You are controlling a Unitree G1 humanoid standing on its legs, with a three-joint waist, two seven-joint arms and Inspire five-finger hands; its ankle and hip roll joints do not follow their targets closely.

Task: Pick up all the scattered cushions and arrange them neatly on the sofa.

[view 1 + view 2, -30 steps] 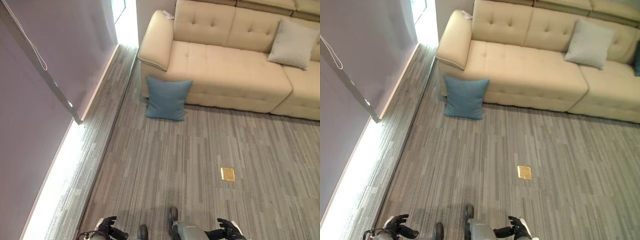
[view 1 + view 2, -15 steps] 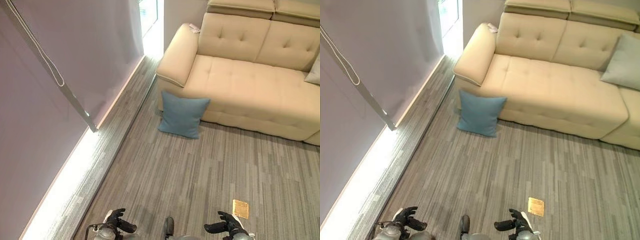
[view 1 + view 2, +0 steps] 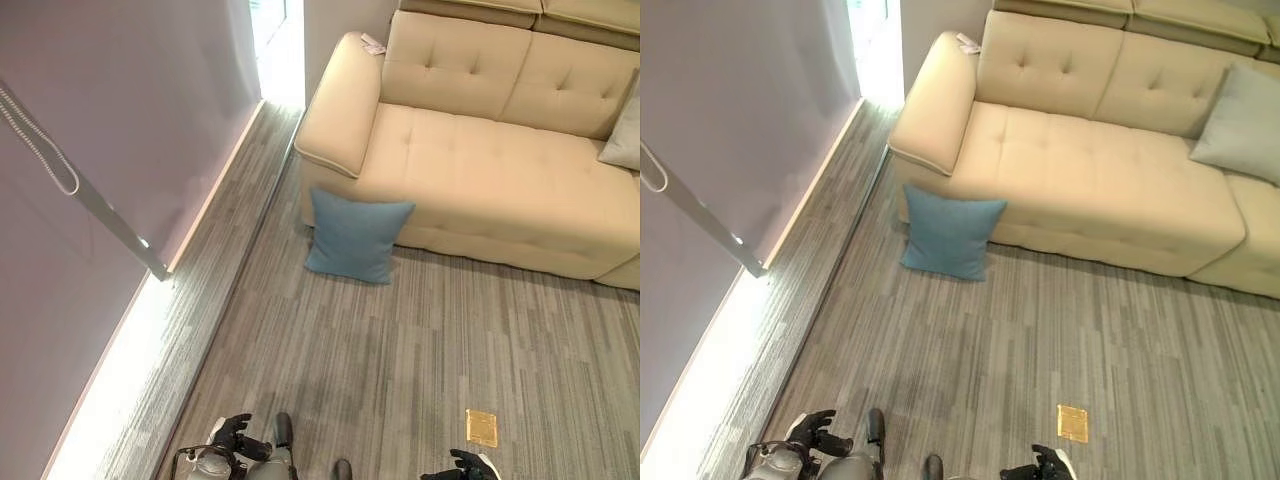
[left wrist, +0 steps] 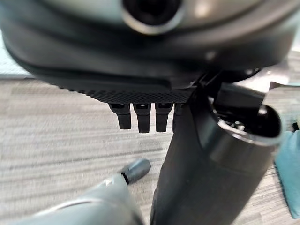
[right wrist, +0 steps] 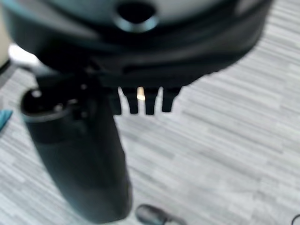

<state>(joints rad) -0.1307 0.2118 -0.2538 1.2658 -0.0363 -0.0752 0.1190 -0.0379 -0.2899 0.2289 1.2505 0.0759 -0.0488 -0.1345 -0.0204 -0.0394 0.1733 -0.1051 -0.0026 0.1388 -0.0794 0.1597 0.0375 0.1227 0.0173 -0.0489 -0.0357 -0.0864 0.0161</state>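
Both hands hang low and near, over the grey striped floor (image 3: 400, 350). Left hand (image 3: 232, 437) has loose fingers and holds nothing, and right hand (image 3: 1040, 465) is loose and holds nothing too. Far ahead, a blue cushion (image 3: 354, 236) stands on the floor, leaning on the front of the big cream sofa (image 3: 480, 170), just under its left armrest. On the sofa's right side, a grey cushion (image 3: 1243, 125) leans on the back. A small gold plate (image 3: 482, 427) lies in the floor near the right hand.
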